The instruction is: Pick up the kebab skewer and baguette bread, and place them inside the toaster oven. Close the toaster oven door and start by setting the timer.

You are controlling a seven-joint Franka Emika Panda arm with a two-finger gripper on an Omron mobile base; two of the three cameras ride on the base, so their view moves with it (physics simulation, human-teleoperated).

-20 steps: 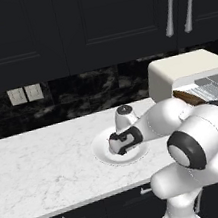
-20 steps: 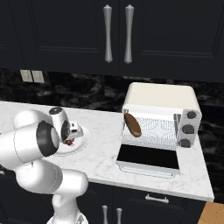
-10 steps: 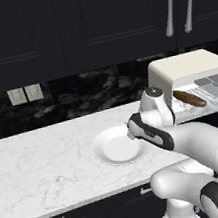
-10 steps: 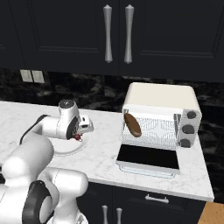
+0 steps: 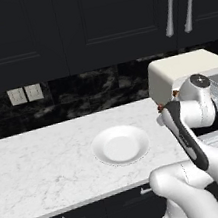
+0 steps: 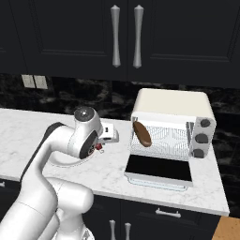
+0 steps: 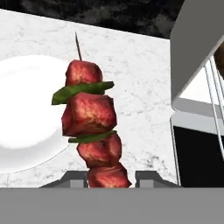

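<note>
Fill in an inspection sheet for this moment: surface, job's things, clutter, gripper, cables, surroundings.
Surface: white marble counter, dark cabinet fronts below.
Kebab skewer: held off the counter in the gripper, red chunks with green slices, stick tip free.
Baguette bread: lying on the wire rack inside the toaster oven, at its left side.
Toaster oven door: folded down open onto the counter.
Clutter: one white plate with no food on it.
Gripper: shut on the kebab skewer, between the plate and the oven.
Cables: nothing seen.
Surroundings: dark upper cabinets with silver handles, black stone backsplash, wall outlets.
</note>
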